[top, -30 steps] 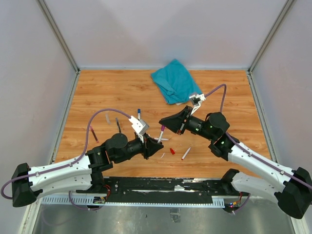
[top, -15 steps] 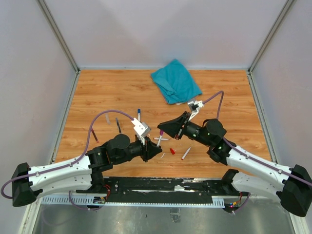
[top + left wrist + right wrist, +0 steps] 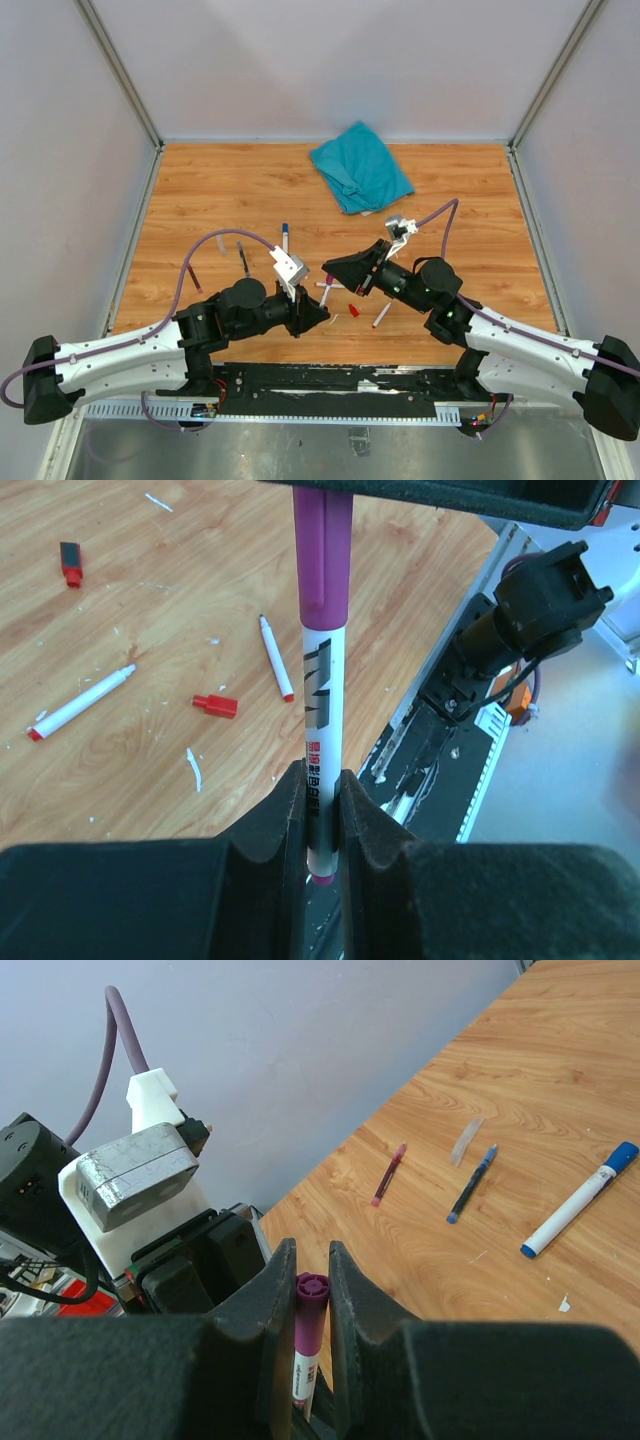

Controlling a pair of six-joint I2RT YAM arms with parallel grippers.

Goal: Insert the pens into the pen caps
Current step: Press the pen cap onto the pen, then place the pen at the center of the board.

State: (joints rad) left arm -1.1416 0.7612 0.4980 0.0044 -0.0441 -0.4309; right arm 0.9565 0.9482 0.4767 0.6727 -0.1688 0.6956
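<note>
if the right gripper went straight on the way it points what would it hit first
Probably the left gripper, shut on the purple pen whose cap the right gripper holds; depth between them is unclear.

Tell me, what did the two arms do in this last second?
The right gripper, shut on the purple cap, pushed down toward the left gripper, which holds the white pen; less barrel now shows between them. Both drifted slightly toward the near edge. Both grips, the teal cloth, the loose pens and the red cap stayed put.
</note>
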